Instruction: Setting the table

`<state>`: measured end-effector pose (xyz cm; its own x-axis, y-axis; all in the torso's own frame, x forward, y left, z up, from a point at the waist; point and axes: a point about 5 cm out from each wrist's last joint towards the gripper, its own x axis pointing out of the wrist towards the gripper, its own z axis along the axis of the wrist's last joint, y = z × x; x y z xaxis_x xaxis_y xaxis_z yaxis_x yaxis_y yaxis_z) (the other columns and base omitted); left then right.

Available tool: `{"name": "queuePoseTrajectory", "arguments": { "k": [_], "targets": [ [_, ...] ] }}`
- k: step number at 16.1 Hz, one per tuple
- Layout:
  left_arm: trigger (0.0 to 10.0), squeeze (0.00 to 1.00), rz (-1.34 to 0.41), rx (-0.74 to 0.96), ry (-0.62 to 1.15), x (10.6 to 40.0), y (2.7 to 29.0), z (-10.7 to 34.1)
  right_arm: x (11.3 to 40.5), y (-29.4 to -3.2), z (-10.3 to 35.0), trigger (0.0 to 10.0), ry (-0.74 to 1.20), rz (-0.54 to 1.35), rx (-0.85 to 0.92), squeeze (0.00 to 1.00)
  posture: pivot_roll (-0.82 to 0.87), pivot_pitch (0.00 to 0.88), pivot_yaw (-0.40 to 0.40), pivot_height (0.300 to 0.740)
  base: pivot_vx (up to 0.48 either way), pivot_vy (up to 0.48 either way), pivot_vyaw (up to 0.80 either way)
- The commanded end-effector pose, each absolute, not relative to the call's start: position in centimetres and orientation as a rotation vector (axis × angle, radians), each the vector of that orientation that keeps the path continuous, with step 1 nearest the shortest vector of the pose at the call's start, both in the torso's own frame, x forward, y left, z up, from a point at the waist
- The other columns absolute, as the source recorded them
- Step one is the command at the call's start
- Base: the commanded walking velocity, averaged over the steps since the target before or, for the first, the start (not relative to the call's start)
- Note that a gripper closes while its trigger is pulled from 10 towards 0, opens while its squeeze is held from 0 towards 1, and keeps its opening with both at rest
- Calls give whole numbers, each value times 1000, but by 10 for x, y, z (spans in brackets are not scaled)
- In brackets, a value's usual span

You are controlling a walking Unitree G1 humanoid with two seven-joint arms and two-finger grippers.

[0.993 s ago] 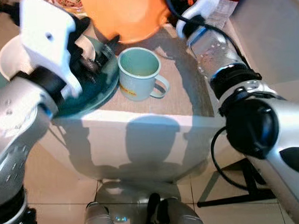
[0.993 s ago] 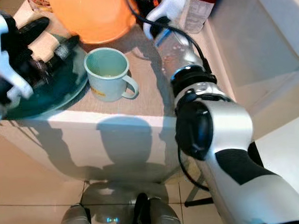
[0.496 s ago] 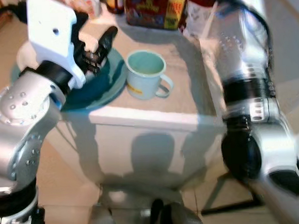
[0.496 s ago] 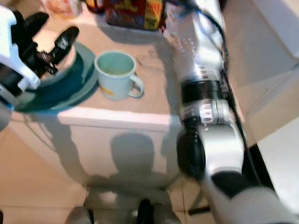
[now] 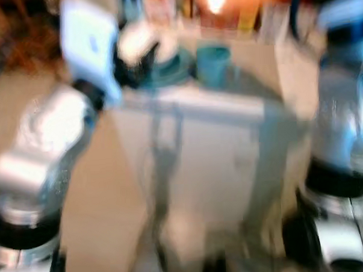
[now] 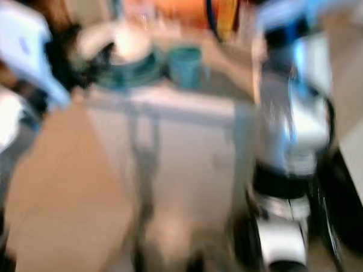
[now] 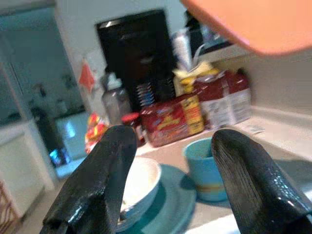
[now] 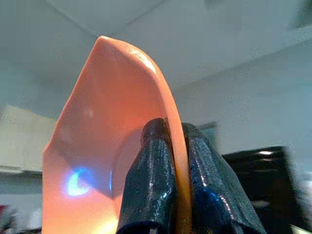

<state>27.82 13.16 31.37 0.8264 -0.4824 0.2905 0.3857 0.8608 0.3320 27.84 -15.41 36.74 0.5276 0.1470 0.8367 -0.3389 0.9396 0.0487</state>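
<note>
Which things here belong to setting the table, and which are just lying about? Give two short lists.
Belonging to the job:
- orange plate, clamped in the right pincer
- teal plate
- white bowl on it
- teal mug beside them
- left pincer, open, near the bowl

Just lying about:
- red snack packets
- jars and bottle at the back
</note>
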Motion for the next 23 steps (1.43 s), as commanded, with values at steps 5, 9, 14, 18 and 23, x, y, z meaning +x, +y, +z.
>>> {"name": "queuePoseTrajectory", "arguments": {
  "k": [5,9,14,18,23],
  "targets": [
    [10000,0,-387,195,-318,290,133,283,245,-158,322,10000,-817,245,184,0,86,22,13,740,0,0,0],
    [10000,0,-252,137,-23,277,165,187,254,-154,211,10000,-257,227,121,0,96,39,-34,740,0,0,0],
    [10000,0,-92,205,176,271,188,115,268,-155,117,10000,75,134,64,0,114,45,-55,740,0,-236,0],
    [10000,0,-93,252,158,279,184,115,278,-160,115,10000,81,87,37,0,110,46,-44,740,0,-480,0],
    [10000,0,-82,215,120,288,177,121,285,-157,105,10000,165,68,-2,0,79,40,-31,740,0,-480,0]
  ]
}}
